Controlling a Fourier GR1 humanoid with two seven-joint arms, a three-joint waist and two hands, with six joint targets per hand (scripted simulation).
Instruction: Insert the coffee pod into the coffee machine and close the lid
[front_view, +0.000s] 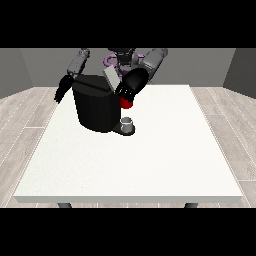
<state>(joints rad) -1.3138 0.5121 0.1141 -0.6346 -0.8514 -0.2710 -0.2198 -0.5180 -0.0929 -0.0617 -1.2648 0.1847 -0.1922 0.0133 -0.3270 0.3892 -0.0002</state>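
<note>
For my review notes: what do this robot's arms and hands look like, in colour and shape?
Both arms are rounded, tube-like segments in metallic grey. The arm at the view's right has a thick black forearm ending in a black hand. The arm at the view's left is slimmer, with a black hand. No cables or markings show.

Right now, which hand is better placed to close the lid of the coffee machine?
The robot's left hand, at the view's right. It is at the top front of the coffee machine, beside the raised lid. The other hand hangs beside the machine, at the view's left.
</note>
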